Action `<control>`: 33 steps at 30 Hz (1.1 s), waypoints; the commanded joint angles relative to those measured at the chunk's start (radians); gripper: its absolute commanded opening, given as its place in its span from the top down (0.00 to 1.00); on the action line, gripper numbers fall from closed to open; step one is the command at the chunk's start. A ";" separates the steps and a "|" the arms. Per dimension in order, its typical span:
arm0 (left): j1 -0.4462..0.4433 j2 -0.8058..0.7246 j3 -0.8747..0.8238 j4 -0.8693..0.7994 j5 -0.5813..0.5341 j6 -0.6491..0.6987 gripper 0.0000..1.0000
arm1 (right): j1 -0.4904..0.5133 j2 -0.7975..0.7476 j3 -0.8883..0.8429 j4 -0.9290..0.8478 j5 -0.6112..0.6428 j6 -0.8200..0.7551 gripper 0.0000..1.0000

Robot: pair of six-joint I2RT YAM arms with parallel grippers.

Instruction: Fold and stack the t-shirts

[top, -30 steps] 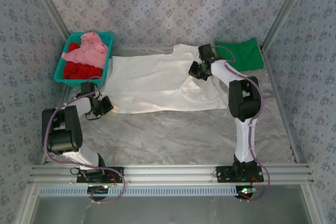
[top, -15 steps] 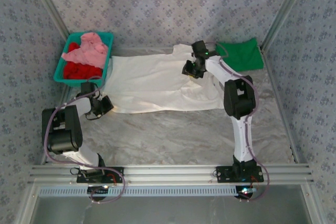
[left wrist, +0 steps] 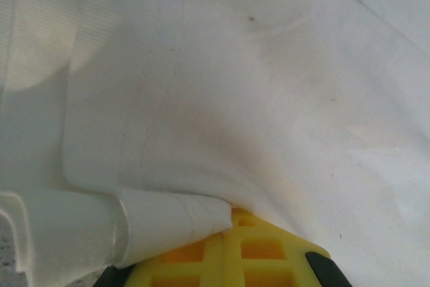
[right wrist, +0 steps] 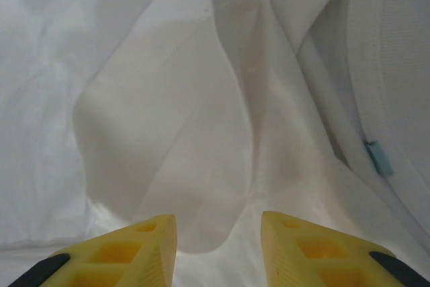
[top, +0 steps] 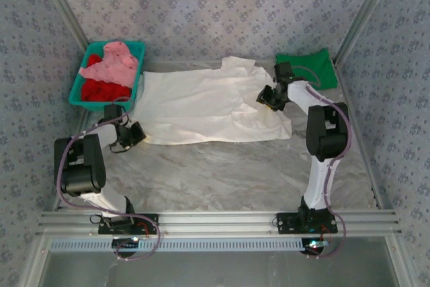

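Observation:
The large cream-white t-shirt [top: 201,102] lies spread flat across the back of the table. At its near left corner my left gripper [top: 134,132] is shut on the hem, and a rolled edge of cloth is pinched at the yellow fingertips [left wrist: 232,218]. Over the shirt's right end, near the collar, my right gripper [top: 267,97] hangs open. Its two yellow fingers [right wrist: 138,250] stand apart above rumpled folds with nothing between them. The green t-shirt [top: 308,68] lies folded at the back right. The pink [top: 111,64] and red [top: 101,90] shirts are heaped in a bin.
A teal bin [top: 136,72] stands at the back left corner, touching the white shirt's left end. Patterned walls and metal posts close in the table on three sides. A small blue collar tag [right wrist: 379,159] shows on the white shirt. Bare marbled tabletop [top: 215,173] lies in front.
My right gripper first moved slightly left, then swung right along the white shirt toward its right end. The left gripper and the shirt's left corner have stayed put.

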 commanded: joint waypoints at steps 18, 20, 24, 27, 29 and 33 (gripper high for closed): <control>-0.011 0.037 -0.008 -0.068 -0.030 0.001 0.99 | 0.002 0.093 -0.009 0.106 -0.026 0.074 0.84; -0.012 0.037 -0.009 -0.069 -0.029 0.002 0.99 | 0.002 0.090 -0.007 0.109 -0.025 0.076 0.90; -0.011 0.034 -0.009 -0.067 -0.030 0.001 0.99 | 0.008 0.082 0.009 0.099 -0.011 0.078 0.98; -0.012 0.034 -0.007 -0.068 -0.033 0.001 0.99 | 0.017 0.087 0.036 0.086 -0.002 0.078 1.00; -0.011 0.032 -0.007 -0.067 -0.033 -0.001 0.99 | 0.019 0.098 0.056 0.083 0.003 0.084 1.00; -0.011 0.028 -0.007 -0.067 -0.035 -0.002 0.99 | 0.027 0.129 0.113 0.060 0.004 0.085 1.00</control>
